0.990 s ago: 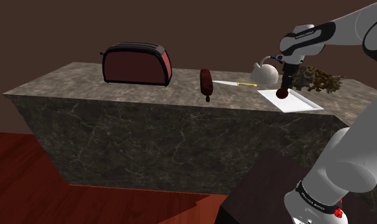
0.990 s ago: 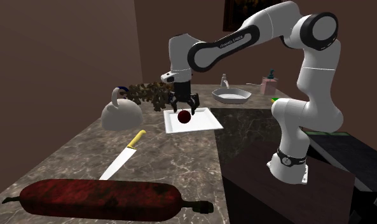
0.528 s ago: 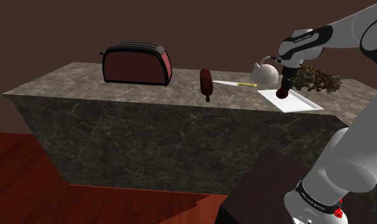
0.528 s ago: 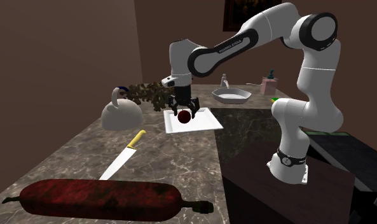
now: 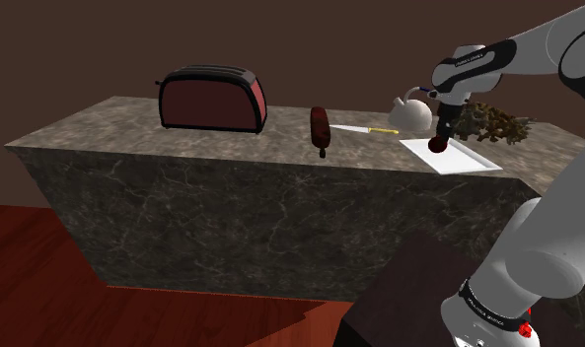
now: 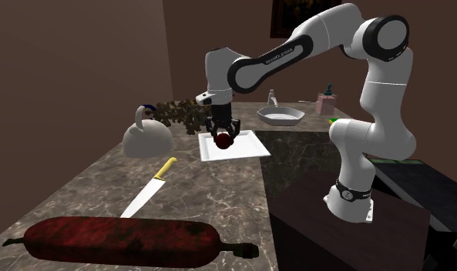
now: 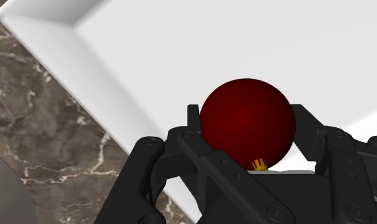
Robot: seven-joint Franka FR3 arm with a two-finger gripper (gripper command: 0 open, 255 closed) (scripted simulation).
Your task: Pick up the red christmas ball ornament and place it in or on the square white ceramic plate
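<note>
On a dark marble counter, the black gripper of a white Franka arm hangs low over a square white plate, its two fingers clasped on either side of a red ball ornament. The ornament is a smooth, deep crimson sphere with a soft sheen and a small gold cap that points back toward the hand. It sits inside the plate's raised rim, toward the left end in the shoulder view; whether it touches the plate's floor cannot be told. In the second exterior view the ball shows dark red between the fingertips, above the near part of the plate. Farther left in the shoulder view lie a yellow-handled knife, a dark red sausage and a red toaster, with a pale kettle just beyond the plate and brown dried sprigs on its far right
</note>
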